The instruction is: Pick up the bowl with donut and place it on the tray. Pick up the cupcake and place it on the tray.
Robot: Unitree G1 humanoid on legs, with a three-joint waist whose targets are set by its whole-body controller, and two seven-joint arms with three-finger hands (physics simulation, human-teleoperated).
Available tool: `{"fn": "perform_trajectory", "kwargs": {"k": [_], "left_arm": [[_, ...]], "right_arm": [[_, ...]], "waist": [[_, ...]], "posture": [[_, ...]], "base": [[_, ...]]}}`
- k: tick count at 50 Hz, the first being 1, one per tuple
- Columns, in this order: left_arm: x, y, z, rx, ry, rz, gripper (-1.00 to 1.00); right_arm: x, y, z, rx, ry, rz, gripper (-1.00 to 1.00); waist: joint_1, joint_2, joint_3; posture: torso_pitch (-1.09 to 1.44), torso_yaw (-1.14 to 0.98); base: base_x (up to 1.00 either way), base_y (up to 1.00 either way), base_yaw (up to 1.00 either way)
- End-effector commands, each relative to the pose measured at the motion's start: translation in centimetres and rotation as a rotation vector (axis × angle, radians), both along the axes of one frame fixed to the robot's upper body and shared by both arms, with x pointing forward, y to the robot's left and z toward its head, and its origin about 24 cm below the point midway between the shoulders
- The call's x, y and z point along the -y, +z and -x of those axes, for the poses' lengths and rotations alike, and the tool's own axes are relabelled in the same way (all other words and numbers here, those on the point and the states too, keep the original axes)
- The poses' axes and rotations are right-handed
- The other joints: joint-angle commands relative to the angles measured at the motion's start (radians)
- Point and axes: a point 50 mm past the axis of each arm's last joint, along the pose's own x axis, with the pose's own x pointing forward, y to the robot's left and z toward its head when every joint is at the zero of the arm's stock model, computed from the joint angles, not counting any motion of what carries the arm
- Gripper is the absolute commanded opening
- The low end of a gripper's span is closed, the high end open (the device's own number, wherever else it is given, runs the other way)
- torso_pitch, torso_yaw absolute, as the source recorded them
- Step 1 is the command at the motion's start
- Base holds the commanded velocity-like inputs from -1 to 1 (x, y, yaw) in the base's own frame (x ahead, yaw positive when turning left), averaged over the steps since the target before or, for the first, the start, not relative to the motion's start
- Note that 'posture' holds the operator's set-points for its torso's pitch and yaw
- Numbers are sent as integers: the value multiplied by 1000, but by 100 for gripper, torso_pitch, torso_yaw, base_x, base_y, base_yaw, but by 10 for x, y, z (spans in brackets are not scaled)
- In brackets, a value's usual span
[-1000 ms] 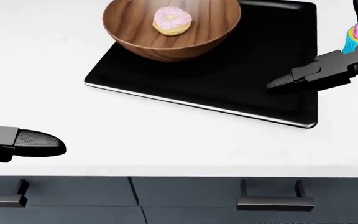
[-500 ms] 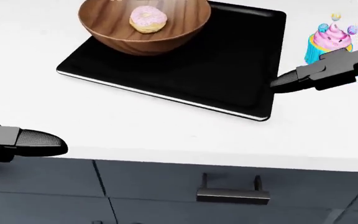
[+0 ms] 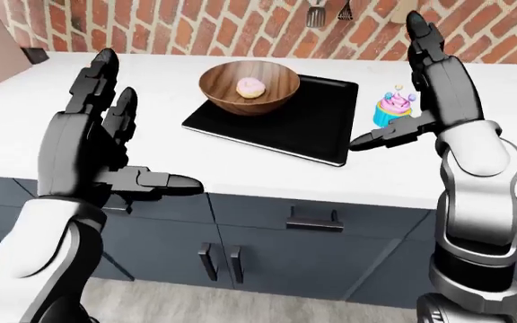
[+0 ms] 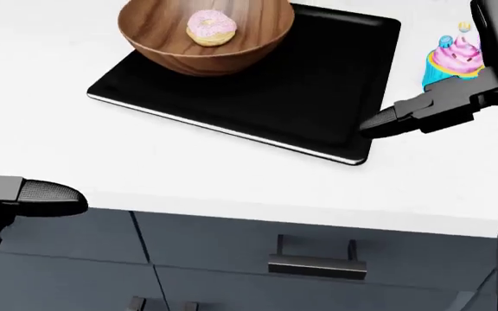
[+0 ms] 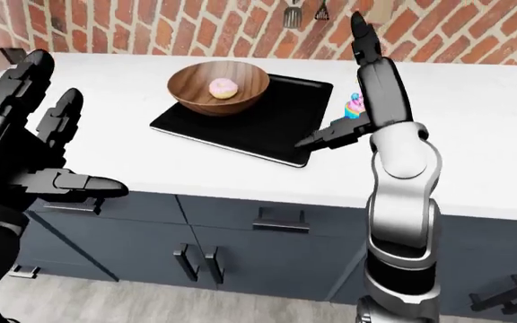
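- Fingers spread wide on both sides: left hand (image 3: 106, 145) hangs open, low at the left of the left-eye view, holding nothing; right hand (image 3: 424, 94) is open too, thumb jutting over the tray's near right corner.
- Just beyond that thumb, the cupcake (image 4: 453, 61) stands on the white counter (image 4: 188, 168), just right of the tray (image 4: 309, 97), not on it.
- Judging by looks, it is light, its frosting soft; I would pinch the blue wrapper low down.
- Farthest, the bowl (image 4: 206, 42) with donut (image 4: 211, 27) already sits on the tray.
- No readable writing or labels anywhere.
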Motion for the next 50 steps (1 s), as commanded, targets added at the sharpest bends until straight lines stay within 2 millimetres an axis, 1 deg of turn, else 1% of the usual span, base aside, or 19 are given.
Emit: {"fn": "perform_trajectory", "kwargs": {"k": [1,4,7,9,10,11,12,13,14,17,23,28,31,32,34,43,45,47,50], "left_arm": [[4,15,6,99,-13,-16,100],[4,15,5,98,-13,-16,100],[4,15,5,97,-15,-16,100],[5,15,4,98,-15,-16,100],[5,15,4,97,-15,-16,100],[4,14,4,97,-15,-16,100],[4,14,3,97,-15,-16,100],[4,14,3,97,-15,-16,100],[4,14,3,97,-15,-16,100],[4,14,3,98,-12,-15,100],[0,14,3,100,-4,-9,100],[0,15,5,106,-2,-6,100],[-1,18,8,112,1,-5,100],[-2,18,9,114,3,-5,100],[-3,20,11,118,6,-3,100],[-6,24,18,136,10,-1,100],[-7,24,18,137,11,-1,100],[-7,24,18,138,11,-1,100],[-7,24,17,138,10,-2,100]], "right_arm": [[3,21,9,110,-21,21,100],[3,20,8,110,-22,20,100],[4,20,8,108,-23,23,100],[4,19,7,108,-22,23,100],[4,19,8,108,-23,24,100],[5,19,7,108,-24,24,100],[5,18,7,108,-24,25,100],[5,19,8,108,-25,25,100],[5,20,8,111,-26,24,100],[4,20,8,112,-25,25,100],[2,22,9,115,-16,29,100],[0,22,7,117,-9,31,100],[-1,24,8,120,-4,32,100],[-1,24,8,121,-3,33,100],[-2,26,9,124,1,31,100],[-1,34,21,146,-1,29,100],[1,35,24,150,-5,29,100],[2,34,23,149,-6,29,100],[1,33,21,137,10,7,100]], "waist": [[-6,18,-24],[6,12,-26],[18,-15,-13],[27,-48,-10],[29,-72,-14],[29,-111,-25],[24,-136,-20],[24,-90,-7],[28,-101,-11],[15,-108,-14],[-7,-73,6],[-17,-38,-5],[-21,-1,-18],[-21,-32,-16],[-14,-32,-30],[-6,-18,-17],[-8,-29,-5],[-5,-53,10],[-3,-35,-4]], "posture": [[0,0],[0,0],[0,0],[0,0],[0,0],[0,0],[0,0],[0,0],[0,0],[0,0],[0,0],[0,0],[0,0],[0,0],[0,0],[0,0],[0,0],[0,0],[0,0]], "base": [[19,-39,0],[23,-41,0],[27,-41,0],[29,-41,0],[29,-41,0],[29,-41,0],[29,-37,0],[29,-30,0],[29,-20,0],[4,0,0],[0,0,0],[0,0,0],[0,0,0],[0,0,0],[0,0,0],[0,0,0],[0,0,0],[0,0,0],[0,0,0]]}}
